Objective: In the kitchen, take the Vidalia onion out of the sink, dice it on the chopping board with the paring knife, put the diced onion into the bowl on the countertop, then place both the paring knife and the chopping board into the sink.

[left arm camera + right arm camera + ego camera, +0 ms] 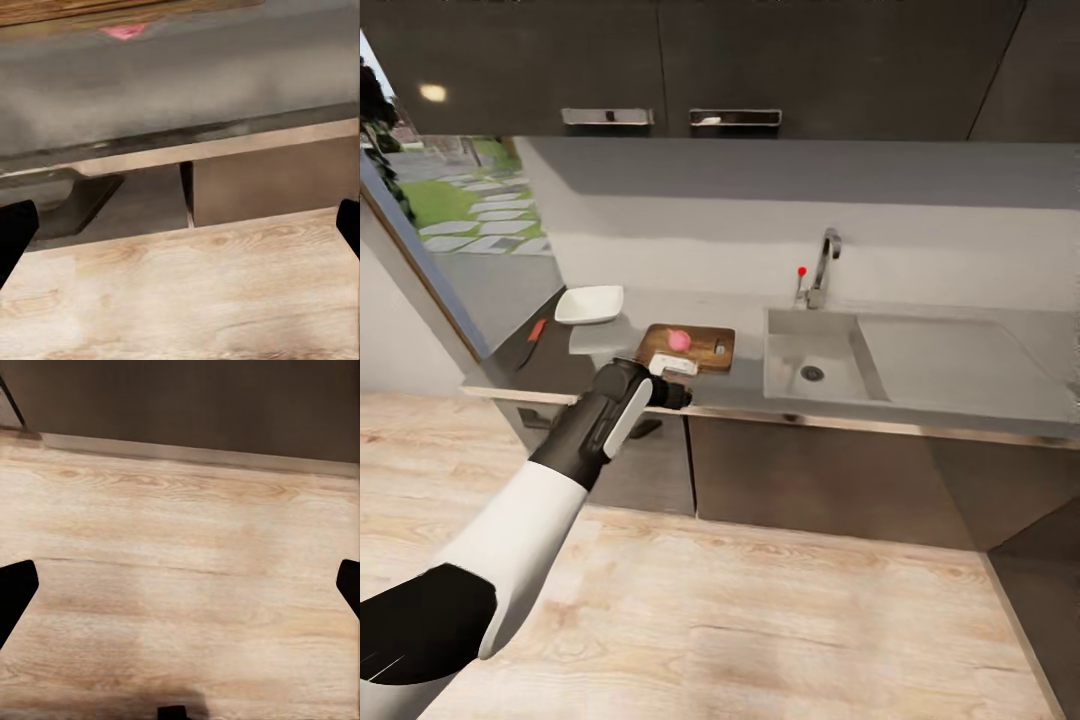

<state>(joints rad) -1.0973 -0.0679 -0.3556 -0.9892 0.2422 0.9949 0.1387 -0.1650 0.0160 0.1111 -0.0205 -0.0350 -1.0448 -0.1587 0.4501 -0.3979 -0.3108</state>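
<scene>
The sink (pixel 812 365) is a grey basin set in the countertop (pixel 960 385), with a round drain in its floor and nothing else seen inside; a flat drainboard lies to its right and a curved tap (pixel 823 262) with a red knob stands behind it. The bowl (pixel 590 304), white and shallow, sits on the counter left of the board and looks empty. The board (pixel 688 347) lies flat between bowl and sink, near the counter's front edge, and the onion (pixel 679 340), one pink ball, rests on it whole. The knife (pixel 535 333), red-handled, lies on the dark counter section at the far left, apart from the bowl.

The left arm reaches forward from the lower left of the head view, its wrist raised at the counter's front edge just before the board. The left gripper (pixel 672 367) hangs at that edge; in the left wrist view its dark fingers (pixel 15 232) stand at the two sides, spread wide with nothing between them, over wood floor (pixel 760 620) and cabinet fronts. The right gripper (pixel 180 592) faces the floor, its fingers likewise parted and empty.

One onion, one board, one knife, one bowl, one sink
</scene>
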